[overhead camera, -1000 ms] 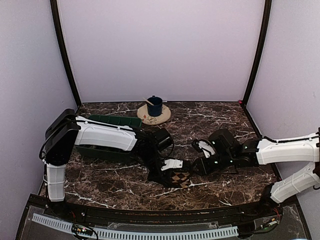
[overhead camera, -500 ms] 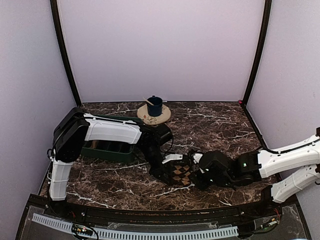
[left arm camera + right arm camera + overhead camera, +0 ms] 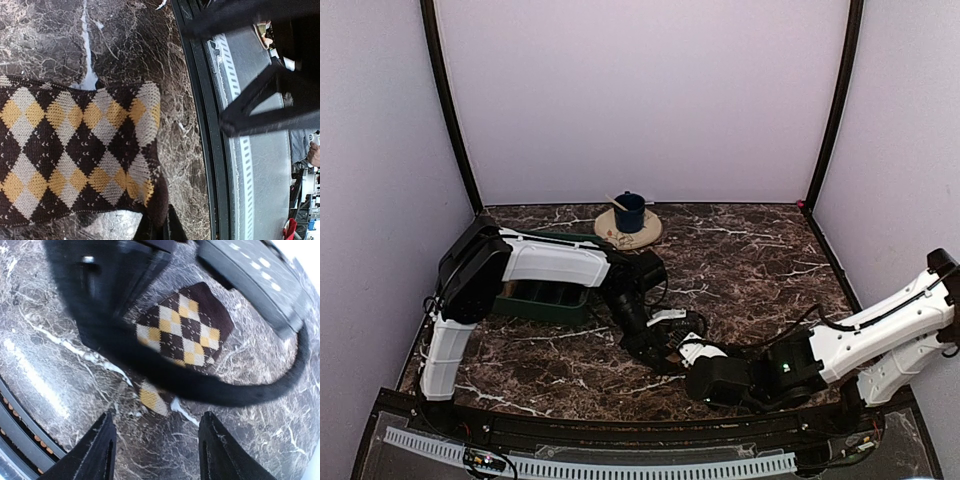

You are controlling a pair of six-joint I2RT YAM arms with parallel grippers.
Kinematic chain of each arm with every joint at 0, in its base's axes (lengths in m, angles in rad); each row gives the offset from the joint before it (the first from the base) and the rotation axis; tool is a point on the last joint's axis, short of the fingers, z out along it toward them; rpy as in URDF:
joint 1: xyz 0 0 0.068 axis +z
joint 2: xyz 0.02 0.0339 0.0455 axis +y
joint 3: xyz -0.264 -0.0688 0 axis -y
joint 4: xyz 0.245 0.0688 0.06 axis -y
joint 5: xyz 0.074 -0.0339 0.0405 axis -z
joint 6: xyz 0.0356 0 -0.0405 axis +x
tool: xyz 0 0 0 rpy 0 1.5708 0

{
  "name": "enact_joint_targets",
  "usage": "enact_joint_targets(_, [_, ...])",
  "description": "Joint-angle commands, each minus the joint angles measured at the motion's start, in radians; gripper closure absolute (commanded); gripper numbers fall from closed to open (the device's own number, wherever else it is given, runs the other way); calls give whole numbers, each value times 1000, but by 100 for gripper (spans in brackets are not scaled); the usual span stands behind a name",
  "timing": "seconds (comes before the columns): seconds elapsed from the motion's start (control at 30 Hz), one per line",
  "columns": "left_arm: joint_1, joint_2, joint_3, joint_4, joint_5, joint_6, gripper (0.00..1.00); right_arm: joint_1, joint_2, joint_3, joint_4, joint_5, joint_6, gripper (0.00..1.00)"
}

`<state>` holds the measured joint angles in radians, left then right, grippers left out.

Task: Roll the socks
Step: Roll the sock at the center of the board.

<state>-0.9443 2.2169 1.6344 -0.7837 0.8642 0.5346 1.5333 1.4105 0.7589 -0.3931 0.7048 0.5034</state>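
Note:
A brown, cream and yellow checkered sock [image 3: 75, 150] lies flat on the dark marble table [image 3: 750, 260], just right of centre near the front. My left gripper [image 3: 161, 232] is shut on the dark brown edge of this sock; from above it [image 3: 658, 350] sits at the sock's [image 3: 673, 342] left side. My right gripper [image 3: 157, 440] is open and holds nothing, low over the table just short of the sock [image 3: 185, 330]. From above, the right gripper [image 3: 688, 368] is right in front of the sock. A blurred black cable crosses the right wrist view and hides part of the sock.
A dark green tray [image 3: 545, 298] sits under the left arm at the left. A blue cup [image 3: 630, 212] stands on a round mat [image 3: 620, 238] at the back. The table's black front rail [image 3: 620, 425] runs close in front of the right gripper.
My right arm has swung forward and left, down toward the front edge, and its jaws have opened wider. My left gripper has stayed shut on the sock and shifted slightly back.

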Motion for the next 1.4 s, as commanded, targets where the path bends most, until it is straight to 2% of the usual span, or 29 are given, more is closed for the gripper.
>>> enact_joint_targets(0.0, [9, 12, 31, -49, 53, 7, 100, 30, 49, 46, -7, 64, -94, 46])
enact_joint_targets(0.5, [19, 57, 72, -91, 119, 15, 100, 56, 113, 48, 28, 27, -344, 41])
enact_joint_targets(1.0, [19, 69, 80, -104, 139, 16, 100, -14, 120, 35, 76, 29, -457, 40])
enact_joint_targets(1.37, [19, 71, 84, -111, 151, 18, 100, -67, 120, 13, 99, -65, -503, 48])
